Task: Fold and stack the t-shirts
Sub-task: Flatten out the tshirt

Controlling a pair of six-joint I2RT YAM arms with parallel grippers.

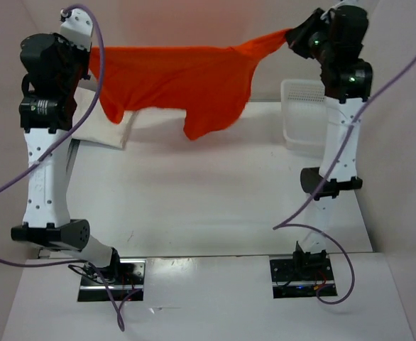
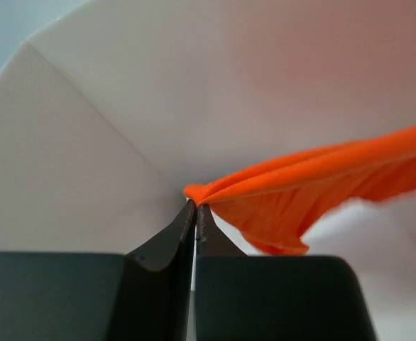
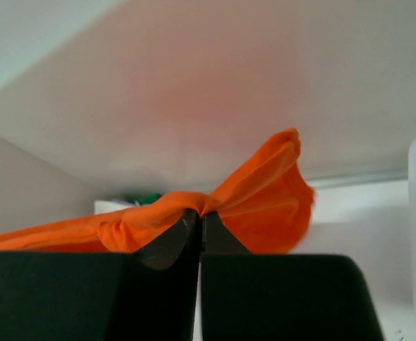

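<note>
At the far left of the desk (image 1: 194, 199) we see the left arm reared upright, its left claw (image 1: 89, 55) clenched on one end of the orange t-shirt (image 1: 179, 78). The left wrist view shows the two fingers pressed together with a bunched fold of orange cloth (image 2: 314, 185) pinched at their tips (image 2: 195, 210).

Below that arm, at the far left of the desk, a white t-shirt (image 1: 112, 124) lies folded flat, its right part hidden from us behind the hanging orange cloth.

The orange t-shirt is held in the air, stretched between the two arms above the far half of the desk. Its upper edge runs nearly level, and its body sags in loose folds towards the desk.

In the right wrist view a scrap of green cloth (image 3: 148, 198) shows just behind the orange cloth, beside a white edge; we cannot tell more about it.

On the right, the right claw (image 1: 291, 37) grasps the other end of the t-shirt, fingers shut on a twisted fold (image 3: 199, 215). Behind the right arm, at the far right of the desk, stands a white mesh basket (image 1: 302, 121).
</note>
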